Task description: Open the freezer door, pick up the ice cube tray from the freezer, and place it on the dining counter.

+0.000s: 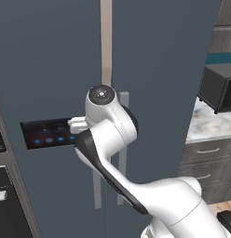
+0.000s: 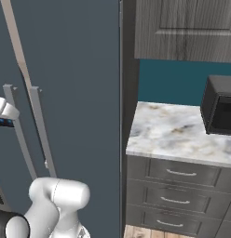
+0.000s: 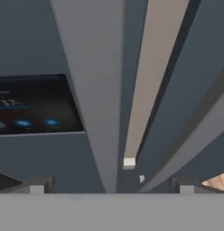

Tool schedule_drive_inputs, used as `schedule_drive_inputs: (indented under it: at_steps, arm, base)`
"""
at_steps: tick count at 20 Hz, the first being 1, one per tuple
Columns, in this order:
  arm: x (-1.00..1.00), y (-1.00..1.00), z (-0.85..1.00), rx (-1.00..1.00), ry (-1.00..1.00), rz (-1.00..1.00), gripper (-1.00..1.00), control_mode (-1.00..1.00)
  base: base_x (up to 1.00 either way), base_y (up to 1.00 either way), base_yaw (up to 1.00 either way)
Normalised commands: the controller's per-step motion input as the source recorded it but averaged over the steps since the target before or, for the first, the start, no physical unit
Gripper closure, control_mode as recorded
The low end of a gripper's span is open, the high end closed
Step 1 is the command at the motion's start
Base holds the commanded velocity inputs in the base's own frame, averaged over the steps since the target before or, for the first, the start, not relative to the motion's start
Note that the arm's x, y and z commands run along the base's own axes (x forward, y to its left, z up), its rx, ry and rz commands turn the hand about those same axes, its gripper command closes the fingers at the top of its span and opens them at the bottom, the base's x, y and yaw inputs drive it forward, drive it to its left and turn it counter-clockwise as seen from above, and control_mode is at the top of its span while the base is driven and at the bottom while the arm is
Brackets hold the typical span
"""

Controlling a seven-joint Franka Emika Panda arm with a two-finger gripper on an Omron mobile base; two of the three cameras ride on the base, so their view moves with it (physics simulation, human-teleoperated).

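The freezer door (image 1: pixel 47 69) is slate blue-grey with a black, blue-lit dispenser panel (image 1: pixel 46 133) and a long grey vertical handle (image 1: pixel 97 190). In the hand view my gripper (image 3: pixel 111 187) is open, one fingertip (image 3: pixel 37 187) left of the handle (image 3: pixel 93 90) and the other to its right, close in front of the door. The panel (image 3: pixel 32 106) lies just left of the handle. A narrow beige strip (image 3: pixel 150 76) shows between the two doors. The freezer's inside and the ice cube tray are hidden behind the door. The dining counter is out of view.
The plain same-coloured door (image 1: pixel 154 69) stands right of the freezer door with its own handle (image 1: pixel 123 139). Further right is a small marble top (image 2: pixel 173 130) over dark drawers (image 2: pixel 180 174), carrying a black microwave (image 2: pixel 222 109). Grey wall cabinets (image 2: pixel 182 28) hang above.
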Motion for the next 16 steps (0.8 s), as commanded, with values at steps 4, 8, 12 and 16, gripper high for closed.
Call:
schedule_drive_inputs:
  at_steps: [4,8,12,16]
  arm:
    - [0.19,0.00,0.00,0.00,-0.13,0.00,-1.00,-1.00]
    - [0.25,0.00,0.01,0.00,-0.04,0.00,-1.00,-1.00]
    - [0.27,0.00,0.01,0.00,-0.02,0.00,-1.00,-1.00]
    - [0.18,0.02,0.05,0.00,0.00,0.00,-1.00,-1.00]
  base:
    - [0.00,0.00,0.00]
    - [0.00,0.00,0.00]
    - [0.00,0.00,0.00]
    - [0.00,0.00,0.00]
